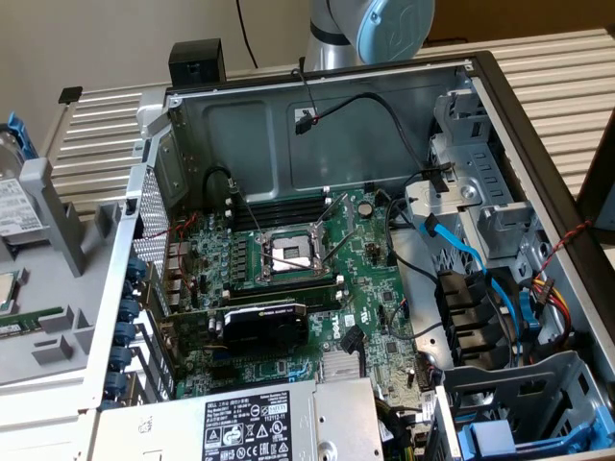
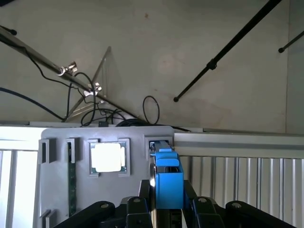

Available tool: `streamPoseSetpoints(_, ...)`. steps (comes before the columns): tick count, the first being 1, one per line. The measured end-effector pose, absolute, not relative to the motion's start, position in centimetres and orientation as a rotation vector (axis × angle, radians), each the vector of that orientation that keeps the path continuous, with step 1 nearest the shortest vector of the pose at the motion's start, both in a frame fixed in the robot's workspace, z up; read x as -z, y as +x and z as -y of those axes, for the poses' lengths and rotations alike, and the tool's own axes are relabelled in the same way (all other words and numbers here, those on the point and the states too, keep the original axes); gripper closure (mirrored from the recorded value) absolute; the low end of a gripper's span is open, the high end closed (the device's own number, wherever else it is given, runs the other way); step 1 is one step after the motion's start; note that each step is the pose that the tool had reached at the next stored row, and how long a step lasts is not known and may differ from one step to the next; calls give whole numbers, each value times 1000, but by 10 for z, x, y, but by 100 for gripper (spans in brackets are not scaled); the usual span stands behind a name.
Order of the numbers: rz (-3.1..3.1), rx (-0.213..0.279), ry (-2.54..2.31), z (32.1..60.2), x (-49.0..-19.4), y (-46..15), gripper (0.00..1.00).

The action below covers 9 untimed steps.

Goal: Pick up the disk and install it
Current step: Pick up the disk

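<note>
An open grey steel computer case (image 1: 240,134), its green motherboard (image 1: 375,259) exposed, lay on the exterior view's right of a grey plastic parts holder (image 2: 57,199), which sat on a white slatted surface (image 2: 237,190). The disk (image 2: 166,166), a flat silver-metal drive framed by bright blue plastic rails, stood edge-on at the holder's end slot. It was just beside the holder's pocket with a square silver processor chip (image 2: 108,157) and well apart from the thin green memory stick (image 2: 71,180) slotted beyond. The robot's black hand (image 2: 166,199) was clamped on the disk from both sides. Whether the drive sat fully in the slot could not be told. Doing this step well appeared to mean keeping the grip square and the drive in line with the slot. That way the blue rails would neither bind on the holder's walls nor knock the neighbouring chip.
</note>
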<state>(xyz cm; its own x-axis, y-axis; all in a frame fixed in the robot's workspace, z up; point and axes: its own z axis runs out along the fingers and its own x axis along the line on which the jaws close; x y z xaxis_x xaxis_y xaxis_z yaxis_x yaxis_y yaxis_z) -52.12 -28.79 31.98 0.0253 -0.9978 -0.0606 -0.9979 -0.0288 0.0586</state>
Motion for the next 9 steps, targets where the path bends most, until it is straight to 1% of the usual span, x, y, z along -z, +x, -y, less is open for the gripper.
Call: streamPoseSetpoints(9, -2189, -132, -2249, 288, -336, -521, 63)
